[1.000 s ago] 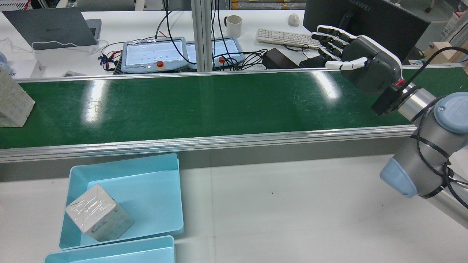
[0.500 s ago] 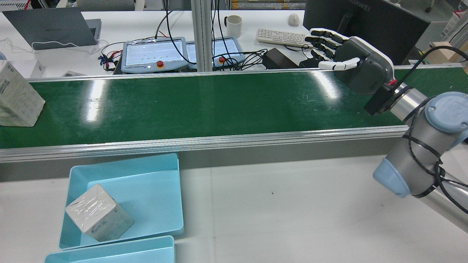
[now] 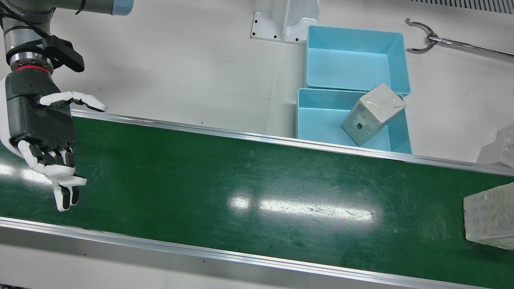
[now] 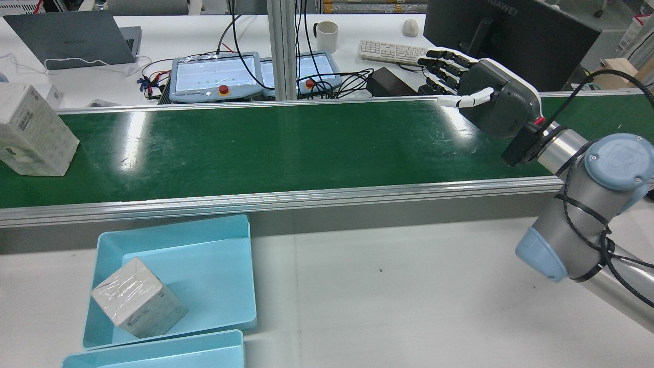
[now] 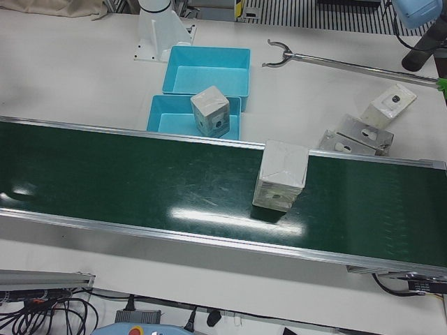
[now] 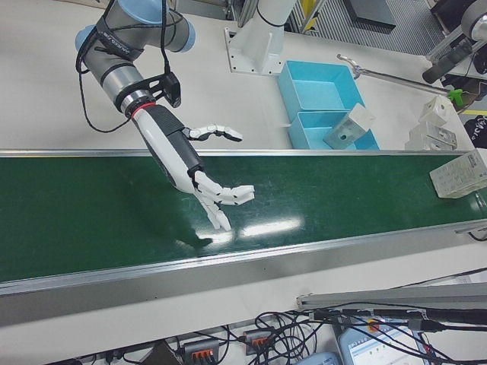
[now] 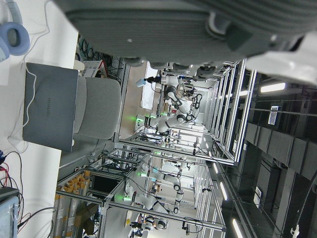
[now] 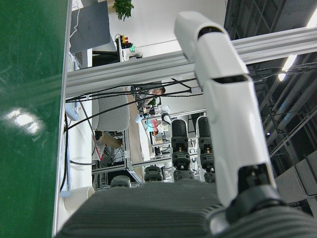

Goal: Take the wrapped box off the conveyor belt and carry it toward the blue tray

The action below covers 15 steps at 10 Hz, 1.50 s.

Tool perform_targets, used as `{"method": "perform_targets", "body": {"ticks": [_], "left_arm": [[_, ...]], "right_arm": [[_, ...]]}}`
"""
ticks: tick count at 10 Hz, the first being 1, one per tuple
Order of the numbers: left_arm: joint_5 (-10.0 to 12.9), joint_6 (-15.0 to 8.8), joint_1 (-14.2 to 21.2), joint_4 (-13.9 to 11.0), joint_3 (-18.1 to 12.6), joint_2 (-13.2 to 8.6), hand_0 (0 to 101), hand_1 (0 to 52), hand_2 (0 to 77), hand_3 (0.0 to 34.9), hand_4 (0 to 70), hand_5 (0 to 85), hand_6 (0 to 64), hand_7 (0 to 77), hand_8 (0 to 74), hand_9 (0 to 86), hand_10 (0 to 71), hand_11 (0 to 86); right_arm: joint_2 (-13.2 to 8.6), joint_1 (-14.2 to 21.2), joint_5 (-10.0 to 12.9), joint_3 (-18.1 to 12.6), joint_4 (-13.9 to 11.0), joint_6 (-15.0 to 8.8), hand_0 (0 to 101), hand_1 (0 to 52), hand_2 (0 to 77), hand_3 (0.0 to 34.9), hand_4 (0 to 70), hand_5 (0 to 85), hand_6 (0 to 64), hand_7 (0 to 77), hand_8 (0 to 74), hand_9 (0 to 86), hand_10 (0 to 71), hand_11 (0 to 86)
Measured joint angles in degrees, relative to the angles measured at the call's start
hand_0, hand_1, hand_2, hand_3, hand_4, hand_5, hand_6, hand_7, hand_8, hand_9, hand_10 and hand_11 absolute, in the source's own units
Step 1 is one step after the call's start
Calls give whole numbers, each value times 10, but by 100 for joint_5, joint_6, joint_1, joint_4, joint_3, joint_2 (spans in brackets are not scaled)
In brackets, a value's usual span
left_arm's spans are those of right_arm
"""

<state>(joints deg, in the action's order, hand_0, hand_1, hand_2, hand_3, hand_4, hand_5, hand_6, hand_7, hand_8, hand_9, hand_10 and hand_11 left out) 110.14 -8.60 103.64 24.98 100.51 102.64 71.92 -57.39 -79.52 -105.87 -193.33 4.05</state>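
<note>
A wrapped box (image 4: 33, 130) stands on the green conveyor belt (image 4: 286, 143) at the far left of the rear view. It also shows in the front view (image 3: 490, 216) and the left-front view (image 5: 281, 174). My right hand (image 4: 485, 92) hovers open over the belt's right end, far from the box, fingers spread; it also shows in the front view (image 3: 40, 132) and the right-front view (image 6: 190, 171). The blue tray (image 4: 214, 276) sits below the belt at left and holds another wrapped box (image 4: 138, 299). My left hand (image 7: 198, 25) is outside the rear view.
A second blue tray (image 3: 353, 56) lies next to the first. Several wrapped boxes (image 5: 363, 132) and a grabber stick (image 5: 335, 64) lie on the table beside the belt, on the trays' side. Teach pendants (image 4: 214, 76), a laptop (image 4: 71, 38) and a monitor (image 4: 511, 30) stand behind the belt.
The box on the belt has moved right in the rear view, further into sight. My right hand has shifted left and lower over the belt, still open.
</note>
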Motion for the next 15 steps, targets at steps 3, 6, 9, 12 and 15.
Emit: {"method": "perform_targets", "body": {"ticks": [3,6,9,12,15], "left_arm": [[0,0,0,0,0,0,0,0,11,0,0,11,0,5,5,0,0,0],[0,0,0,0,0,0,0,0,11,0,0,11,0,5,5,0,0,0],[0,0,0,0,0,0,0,0,11,0,0,11,0,5,5,0,5,0],[0,0,0,0,0,0,0,0,11,0,0,11,0,5,5,0,5,0],[0,0,0,0,0,0,0,0,11,0,0,11,0,5,5,0,0,5]], "right_arm": [[89,-17,0,85,47,43,555,229,262,90,125,251,60,235,11,49,0,16],[115,-300,-125,35,47,68,540,240,240,91,136,251,60,229,11,49,0,16],[108,-394,-313,8,28,121,575,284,256,111,136,256,60,224,11,49,0,16],[-93,-361,-267,-68,-18,23,551,229,224,106,169,256,82,267,0,44,0,16],[-900,-107,-151,26,-560,-149,598,311,327,88,224,295,109,316,11,65,0,11]]}}
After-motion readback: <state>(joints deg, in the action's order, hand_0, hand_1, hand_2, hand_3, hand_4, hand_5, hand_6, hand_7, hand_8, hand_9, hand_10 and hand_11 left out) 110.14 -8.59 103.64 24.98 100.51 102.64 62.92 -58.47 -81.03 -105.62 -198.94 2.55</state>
